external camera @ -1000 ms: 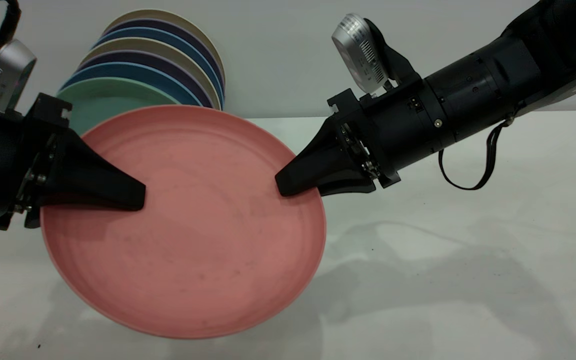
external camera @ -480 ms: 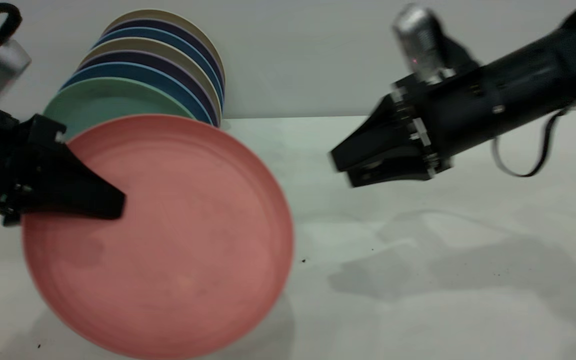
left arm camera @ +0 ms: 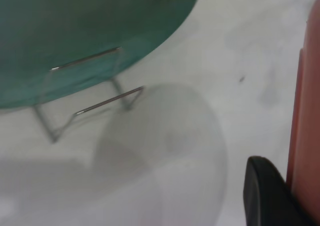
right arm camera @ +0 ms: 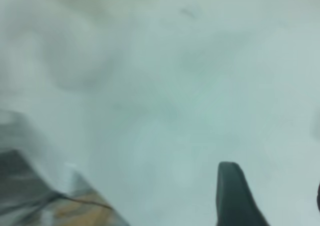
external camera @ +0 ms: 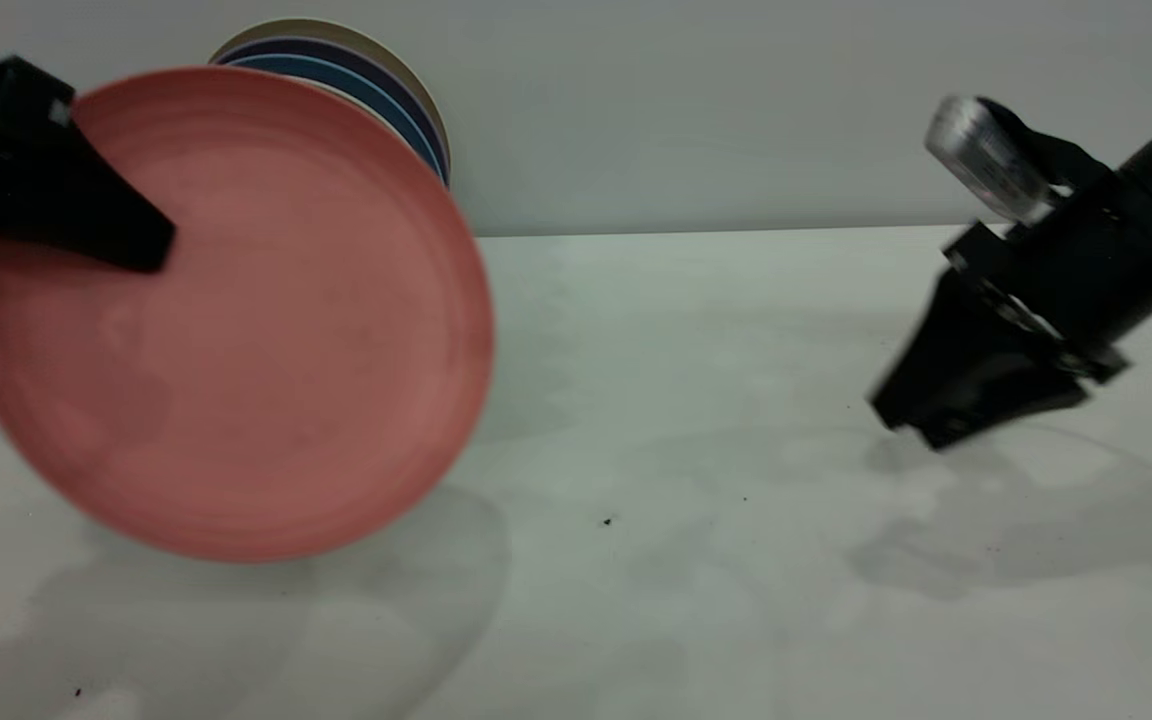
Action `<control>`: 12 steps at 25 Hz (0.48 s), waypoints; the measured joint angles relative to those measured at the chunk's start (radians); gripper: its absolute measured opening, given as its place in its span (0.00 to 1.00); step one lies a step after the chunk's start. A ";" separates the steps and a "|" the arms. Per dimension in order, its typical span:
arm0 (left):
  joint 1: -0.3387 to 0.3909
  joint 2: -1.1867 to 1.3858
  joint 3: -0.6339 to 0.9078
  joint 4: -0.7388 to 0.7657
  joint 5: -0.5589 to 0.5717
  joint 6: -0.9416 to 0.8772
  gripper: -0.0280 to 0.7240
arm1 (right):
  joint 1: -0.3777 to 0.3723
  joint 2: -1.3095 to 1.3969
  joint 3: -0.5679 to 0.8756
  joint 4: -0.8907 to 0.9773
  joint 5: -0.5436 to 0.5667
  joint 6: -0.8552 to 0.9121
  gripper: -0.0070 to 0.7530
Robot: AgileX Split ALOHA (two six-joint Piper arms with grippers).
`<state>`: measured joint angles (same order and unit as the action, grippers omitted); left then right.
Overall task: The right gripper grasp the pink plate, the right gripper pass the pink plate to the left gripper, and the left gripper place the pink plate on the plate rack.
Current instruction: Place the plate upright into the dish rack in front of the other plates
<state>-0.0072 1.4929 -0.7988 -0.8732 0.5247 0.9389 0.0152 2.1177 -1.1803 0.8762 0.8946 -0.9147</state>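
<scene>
OK — left gripper (external camera: pixel 151 245) clamps the pink plate (external camera: pixel 236 330) at its 10 o'clock rim. Right gripper (external camera: pixel 911 420) empty at 3 o'clock — finger state unclear. Lower it edge-first into the rack (left arm camera: pixel 95 106) slot before the teal plate (left arm camera: pixel 85 36).

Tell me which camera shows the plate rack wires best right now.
The left wrist view: the plate rack shows bent silver wire loops under a teal-green plate, with the pink plate edge-on beside the left gripper's finger. In the exterior view the pink plate hides the rack. The right wrist view shows only table, a gripper finger and clutter past the table's edge.
</scene>
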 joint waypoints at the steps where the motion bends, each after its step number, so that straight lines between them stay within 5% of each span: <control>1: 0.000 0.000 -0.030 0.070 0.021 -0.050 0.21 | 0.000 -0.012 0.000 -0.070 -0.016 0.060 0.55; 7: 0.000 0.000 -0.177 0.442 0.123 -0.040 0.21 | -0.001 -0.088 0.000 -0.367 -0.048 0.325 0.55; 12: 0.000 0.000 -0.217 0.505 0.149 0.391 0.21 | -0.001 -0.129 0.000 -0.452 -0.073 0.411 0.55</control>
<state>-0.0072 1.4929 -1.0162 -0.3685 0.6735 1.3299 0.0142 1.9883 -1.1803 0.4239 0.8214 -0.5038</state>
